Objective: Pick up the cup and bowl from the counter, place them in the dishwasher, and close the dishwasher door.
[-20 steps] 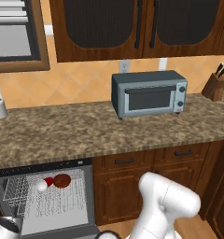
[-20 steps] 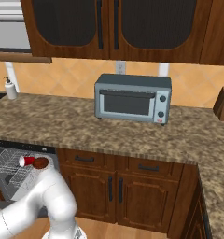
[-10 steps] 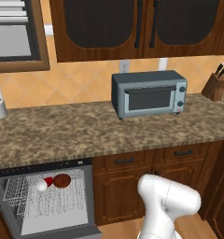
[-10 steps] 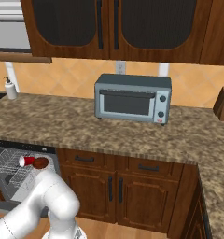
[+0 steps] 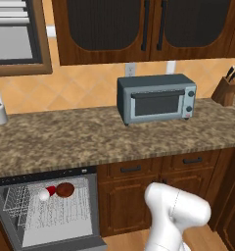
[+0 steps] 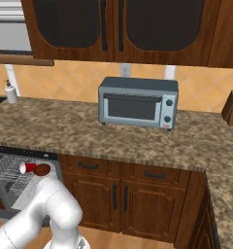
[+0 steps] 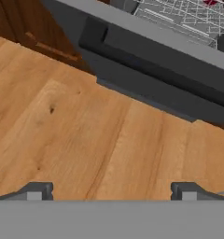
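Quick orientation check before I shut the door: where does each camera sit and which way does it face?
Left base view: behind-left, facing the counter; white arm lower right.
Right base view: behind-right, same counter; arm lower left.
Hand view: low, looking along the open gripper at the floor and the lowered dishwasher door.
Both base views share the toaster oven, and the cup and bowl in the dishwasher.

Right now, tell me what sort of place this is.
A home kitchen, by the look of it: a granite counter holding a toaster oven, and an open dishwasher beneath.
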You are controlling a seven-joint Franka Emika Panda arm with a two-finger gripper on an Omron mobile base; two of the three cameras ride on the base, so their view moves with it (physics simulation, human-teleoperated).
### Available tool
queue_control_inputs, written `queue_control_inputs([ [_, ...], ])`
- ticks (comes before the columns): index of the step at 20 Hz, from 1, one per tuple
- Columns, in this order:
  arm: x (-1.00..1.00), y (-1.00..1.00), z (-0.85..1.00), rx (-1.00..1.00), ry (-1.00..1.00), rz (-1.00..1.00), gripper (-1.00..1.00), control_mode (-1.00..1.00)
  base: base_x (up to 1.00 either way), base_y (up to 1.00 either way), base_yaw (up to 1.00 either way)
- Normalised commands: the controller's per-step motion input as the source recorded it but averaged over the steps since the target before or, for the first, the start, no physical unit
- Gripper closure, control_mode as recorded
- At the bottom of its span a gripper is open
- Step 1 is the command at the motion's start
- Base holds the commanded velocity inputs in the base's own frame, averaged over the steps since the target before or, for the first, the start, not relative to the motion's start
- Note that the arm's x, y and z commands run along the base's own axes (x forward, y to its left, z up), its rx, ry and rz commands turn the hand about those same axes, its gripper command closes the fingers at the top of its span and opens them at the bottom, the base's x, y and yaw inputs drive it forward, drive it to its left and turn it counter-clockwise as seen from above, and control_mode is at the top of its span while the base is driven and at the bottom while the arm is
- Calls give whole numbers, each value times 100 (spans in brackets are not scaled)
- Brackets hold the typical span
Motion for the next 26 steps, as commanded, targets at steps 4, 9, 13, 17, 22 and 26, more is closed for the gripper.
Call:
queue_control_inputs([
  [4, 10, -77, -100, -29, 10, 0, -100, -100, 0, 0, 0],
  [9, 30, -81, -100, -38, 7, 0, -100, -100, 0, 0, 0],
  [13, 25, -97, -100, -31, -19, -3, -100, -100, 0, 0, 0],
  [17, 26, -79, -100, -20, -22, -7, -100, -100, 0, 0, 0],
  [22, 84, -91, -53, 0, -15, 9, -100, -100, 0, 0, 0],
  [26, 100, -10, -33, -4, -4, 25, -100, -100, 0, 0, 0],
])
